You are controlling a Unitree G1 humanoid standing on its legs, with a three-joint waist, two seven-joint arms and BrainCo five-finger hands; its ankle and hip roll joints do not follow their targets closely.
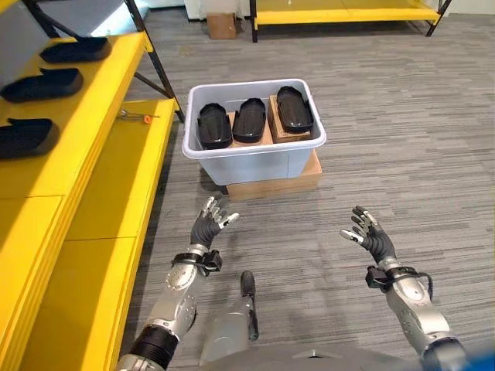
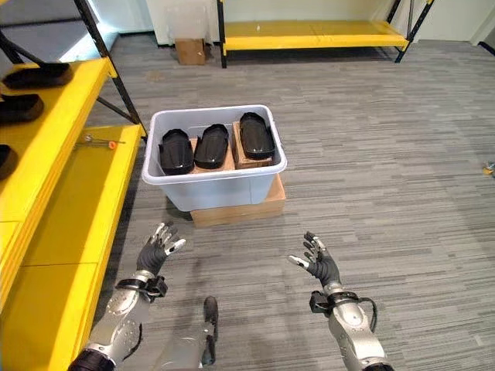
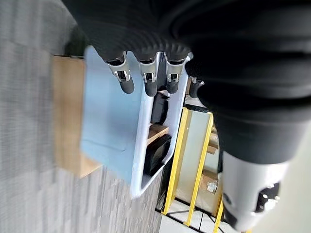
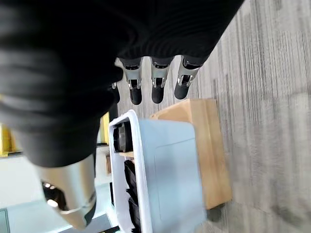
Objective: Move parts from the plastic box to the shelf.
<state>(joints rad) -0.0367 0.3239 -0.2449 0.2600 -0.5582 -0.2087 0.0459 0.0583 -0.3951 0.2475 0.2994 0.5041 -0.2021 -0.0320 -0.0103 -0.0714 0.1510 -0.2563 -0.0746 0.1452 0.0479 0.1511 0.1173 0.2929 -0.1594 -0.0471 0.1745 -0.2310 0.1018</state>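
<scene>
Grey striped carpet (image 1: 387,116) covers the floor, with a yellow shelf (image 1: 116,154) running along the robot's left side and a second yellow rack (image 1: 348,14) at the far wall. Three black parts (image 1: 42,83) already lie on the upper tier of the near shelf, the nearest cut off at the picture's edge, so its full outline cannot be made out; a small orange-tipped tool (image 1: 143,117) lies on the lower tier.

Ahead, near the middle of the floor, stands the plastic box (image 1: 255,158), pale grey-blue, raised on a flat cardboard carton (image 1: 274,184), probably to bring its rim nearer the robot's reach. Inside, three more black parts (image 1: 249,120) lie side by side on brown cardboard pieces (image 1: 286,131); what lies beneath these is hidden.

The left robot hand (image 1: 210,224) and the right robot hand (image 1: 370,236) hover on the near side of the box, well apart from it and from each other, fingers spread and relaxed, holding nothing. Both wrist views look along straight fingers toward the box wall. This posture suggests an approach before a grasp. A small cardboard box (image 1: 223,25) stands by the far wall.
</scene>
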